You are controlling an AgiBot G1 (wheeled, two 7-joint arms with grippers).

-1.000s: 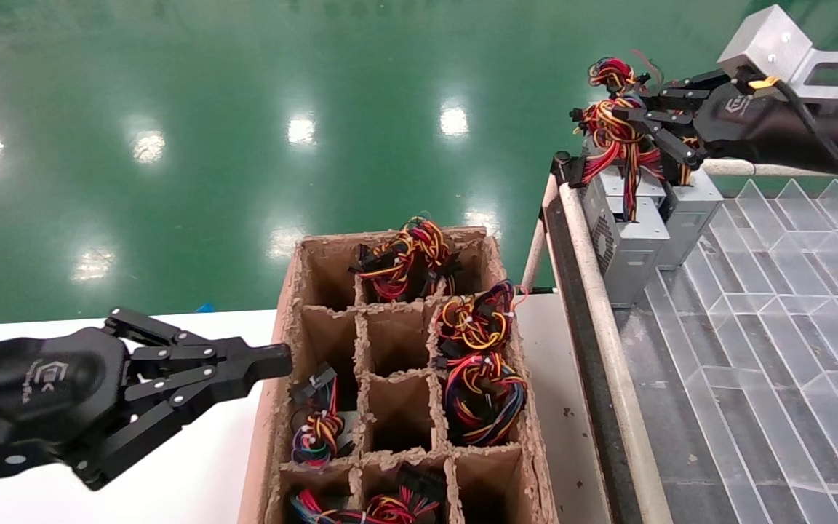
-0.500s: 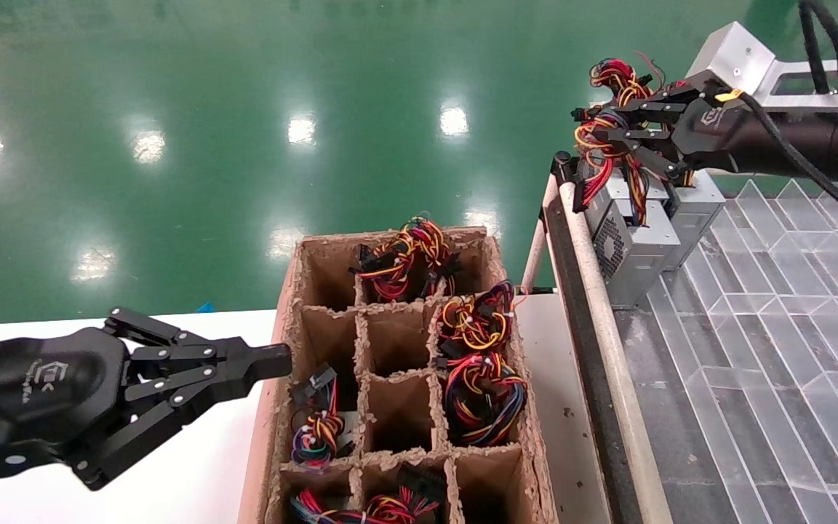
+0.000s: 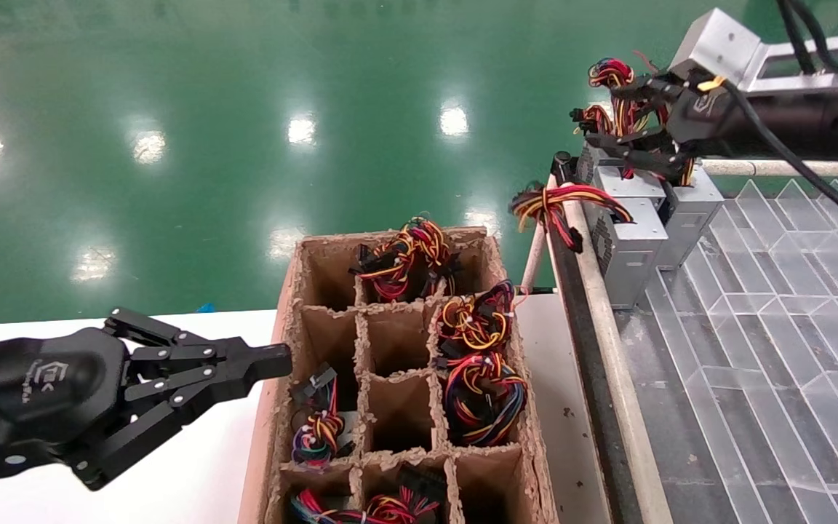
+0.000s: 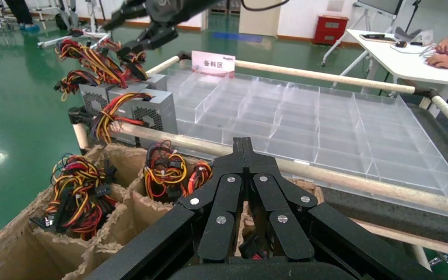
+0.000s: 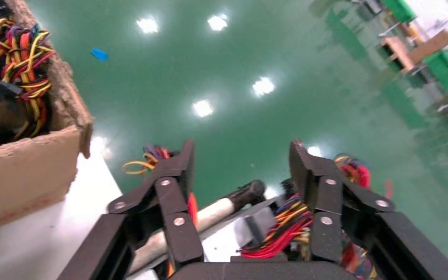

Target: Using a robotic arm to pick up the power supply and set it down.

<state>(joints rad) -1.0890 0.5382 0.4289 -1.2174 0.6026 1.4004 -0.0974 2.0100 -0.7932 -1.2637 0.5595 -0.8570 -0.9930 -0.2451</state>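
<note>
The power supply (image 3: 626, 247) is the nearest of three grey boxes at the far corner of the cart. It stands upright with its vent patch facing the rail. Its red, yellow and black wire bundle (image 3: 557, 204) hangs over the rail. The same box shows in the left wrist view (image 4: 151, 111). My right gripper (image 3: 612, 116) hovers above the boxes, open, its fingers straddling the upright wires of the boxes behind; in the right wrist view the gripper (image 5: 242, 154) holds nothing. My left gripper (image 3: 281, 360) is shut and parked beside the cardboard box; its shut tips (image 4: 244, 143) show in the left wrist view.
A cardboard divider box (image 3: 284, 306) with wire bundles in several cells sits on the white table (image 3: 193, 480). A padded rail (image 3: 593, 291) edges the cart, which carries a clear compartment tray (image 3: 775, 342). Two more grey supplies (image 3: 692, 211) stand behind the nearest one.
The right gripper has opened and let the front wire bundle go; that bundle has dropped from upright to hanging over the rail. The left arm has not moved.
</note>
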